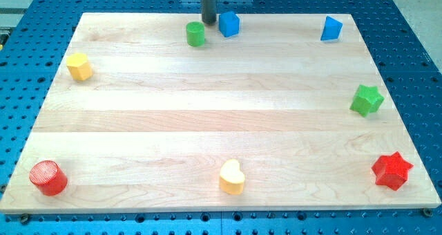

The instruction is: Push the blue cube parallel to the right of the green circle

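Note:
The blue cube [229, 23] sits near the view's top edge of the wooden board, just right of the green circle [196, 34], which is a short green cylinder. The cube lies slightly higher in the view than the circle. My tip [209, 22] is the lower end of the dark rod; it stands between the two blocks, close to the cube's left side and just up-right of the green circle. I cannot tell if it touches either block.
A second blue block [331, 28] is at top right. A yellow block [79, 66] is at left, a red cylinder [47, 177] bottom left, a yellow heart [232, 177] bottom centre, a green star [366, 99] right, a red star [391, 170] bottom right.

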{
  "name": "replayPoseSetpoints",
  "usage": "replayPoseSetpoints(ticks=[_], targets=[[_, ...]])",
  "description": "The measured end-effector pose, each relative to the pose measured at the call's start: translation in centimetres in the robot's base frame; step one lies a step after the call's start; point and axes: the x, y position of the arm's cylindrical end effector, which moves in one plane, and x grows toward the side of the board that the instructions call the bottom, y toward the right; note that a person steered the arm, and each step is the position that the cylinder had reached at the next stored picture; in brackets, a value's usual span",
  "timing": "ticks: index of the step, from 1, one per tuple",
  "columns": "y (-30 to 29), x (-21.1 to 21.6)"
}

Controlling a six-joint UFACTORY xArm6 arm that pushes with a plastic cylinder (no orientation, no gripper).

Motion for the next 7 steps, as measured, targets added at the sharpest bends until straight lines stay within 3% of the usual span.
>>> replayPoseSetpoints(ticks=[2, 3, 7], targets=[[3.8, 9.1], [3.8, 11.7], [3.8, 14.9]])
